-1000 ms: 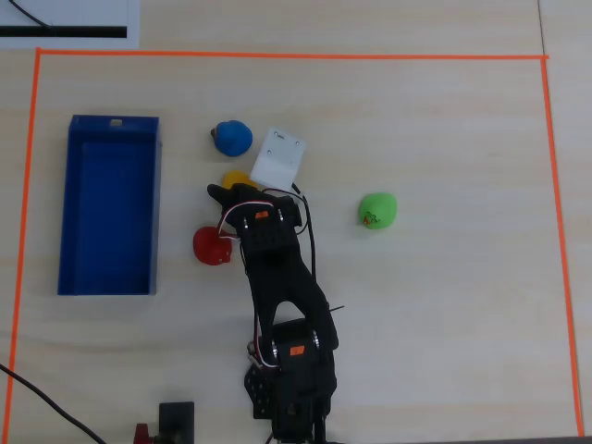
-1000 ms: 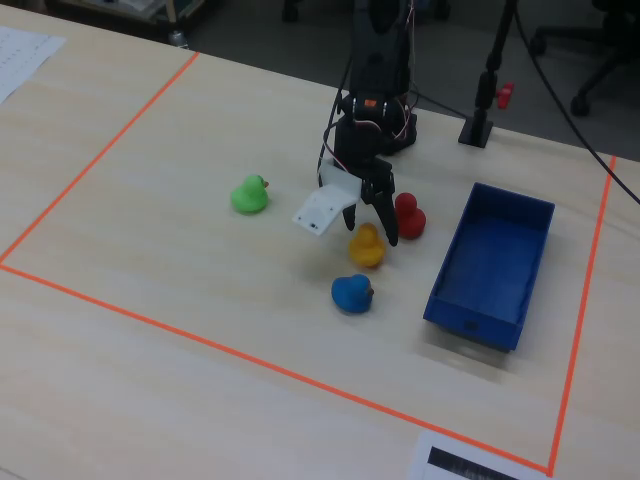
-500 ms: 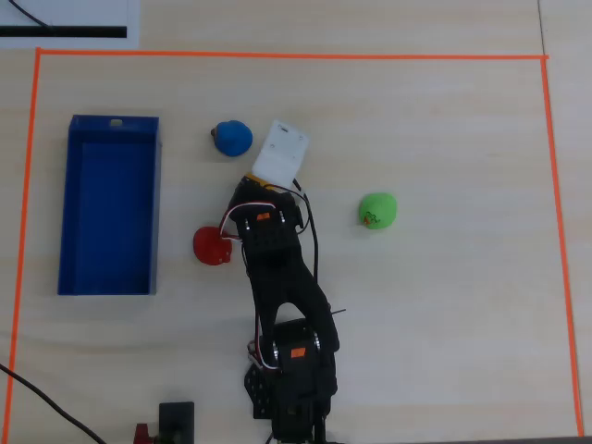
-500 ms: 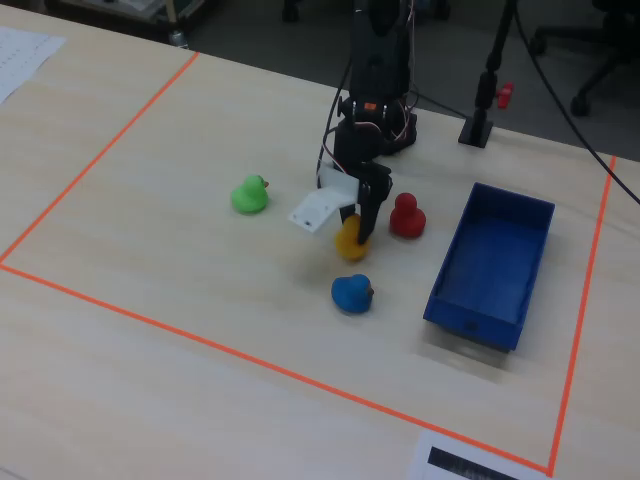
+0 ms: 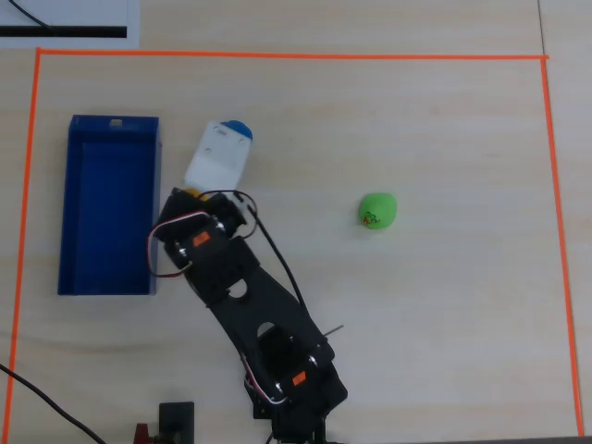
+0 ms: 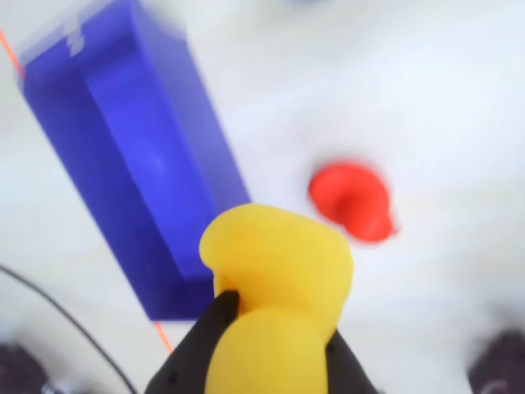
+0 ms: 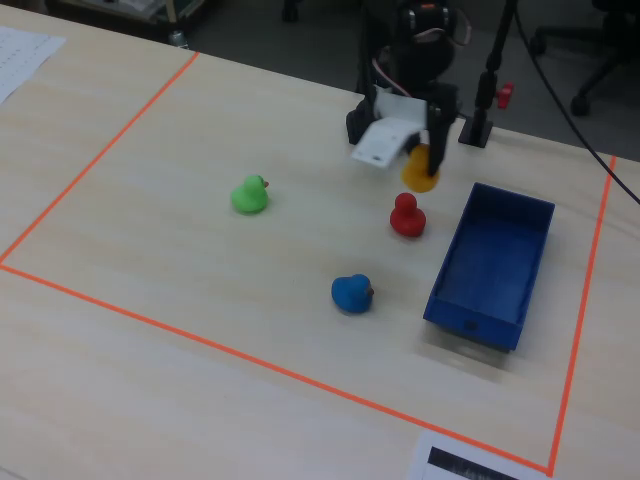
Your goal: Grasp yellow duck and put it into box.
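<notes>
My gripper (image 6: pixel 271 328) is shut on the yellow duck (image 6: pixel 279 295) and holds it up off the table. In the fixed view the yellow duck (image 7: pixel 420 168) hangs in the gripper (image 7: pixel 424 160) above the table, just left of the box's far end. In the overhead view only a sliver of the yellow duck (image 5: pixel 190 192) shows beside the arm, right of the box (image 5: pixel 111 217). The dark blue box (image 7: pixel 490 262) is empty; in the wrist view the box (image 6: pixel 131 156) lies to the upper left of the duck.
A red duck (image 7: pixel 406 216) stands on the table below the held duck, also in the wrist view (image 6: pixel 353 201). A blue duck (image 7: pixel 352 293) and a green duck (image 7: pixel 249 195) stand further off. Orange tape (image 5: pixel 277 55) frames the work area.
</notes>
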Available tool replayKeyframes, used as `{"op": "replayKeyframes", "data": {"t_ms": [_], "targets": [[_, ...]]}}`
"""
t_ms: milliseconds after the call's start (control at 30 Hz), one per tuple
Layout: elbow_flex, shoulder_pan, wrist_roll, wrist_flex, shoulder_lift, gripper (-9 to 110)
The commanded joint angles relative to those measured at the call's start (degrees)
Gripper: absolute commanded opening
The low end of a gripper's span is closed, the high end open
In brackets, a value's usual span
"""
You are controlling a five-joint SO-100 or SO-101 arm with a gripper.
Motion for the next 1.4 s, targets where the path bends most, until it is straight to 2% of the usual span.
{"op": "replayKeyframes", "data": {"t_ms": [0,467,633,833,967,1133,1267,1367], "targets": [[-5.54,-8.96,3.25,-1.14,-7.38,0],[-22.15,-16.96,5.98,-5.89,-27.77,1],[-22.32,-17.75,5.19,-7.73,-31.2,21],[-19.6,-16.08,3.25,-7.29,-30.06,32],[-14.77,-12.22,1.67,-5.71,-21.97,26],[-3.52,4.13,-6.94,-5.19,0.35,0],[17.14,19.86,-18.19,-15.12,22.24,0],[36.04,27.25,-25.22,-22.15,36.74,0]]}}
